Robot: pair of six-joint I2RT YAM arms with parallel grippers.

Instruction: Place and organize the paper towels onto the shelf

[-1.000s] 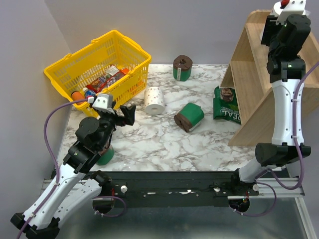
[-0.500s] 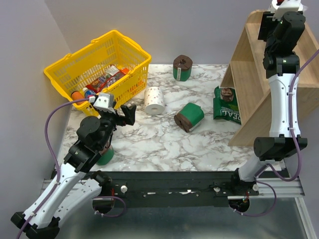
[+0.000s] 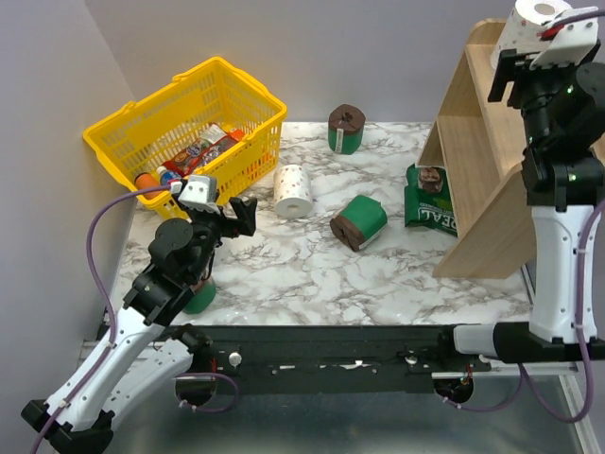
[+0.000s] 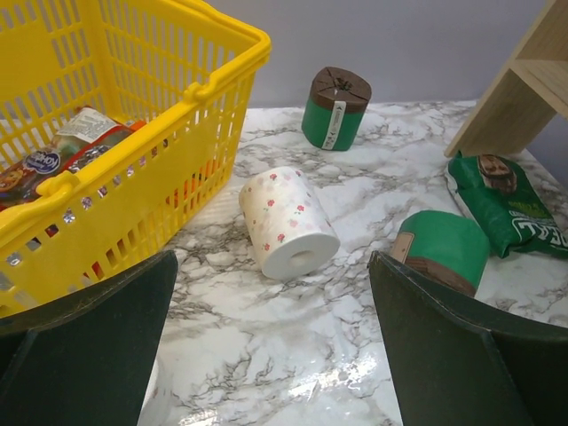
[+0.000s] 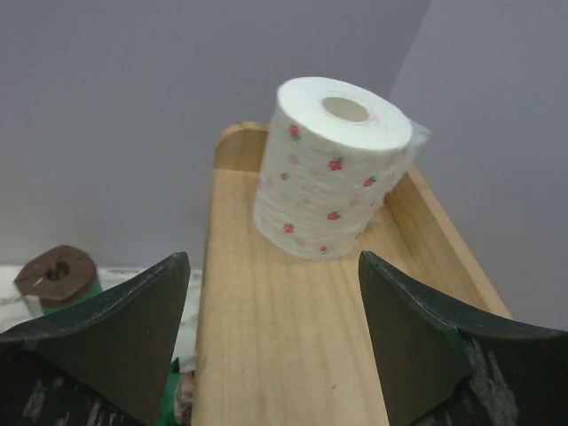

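Note:
A white red-dotted paper towel roll (image 5: 333, 169) stands upright on the wooden shelf's top board (image 5: 293, 337); it also shows in the top view (image 3: 536, 15). My right gripper (image 5: 273, 259) is open just short of it, not touching, high by the shelf (image 3: 473, 151) in the top view (image 3: 518, 68). A second white roll (image 4: 286, 222) lies on its side on the table (image 3: 293, 191). My left gripper (image 4: 273, 266) is open and empty, hovering short of it (image 3: 241, 213). Green rolls: one upright (image 3: 346, 129), one lying (image 3: 359, 222).
A yellow basket (image 3: 184, 123) with packets stands at the back left, close to the lying white roll. A green bag (image 3: 430, 199) lies against the shelf's foot. Another green roll (image 3: 198, 298) sits under my left arm. A white sliver (image 4: 151, 404) shows by my left finger.
My right arm has pulled back toward the near side, and the white roll now shows standing free on the shelf's top. My left arm has barely moved.

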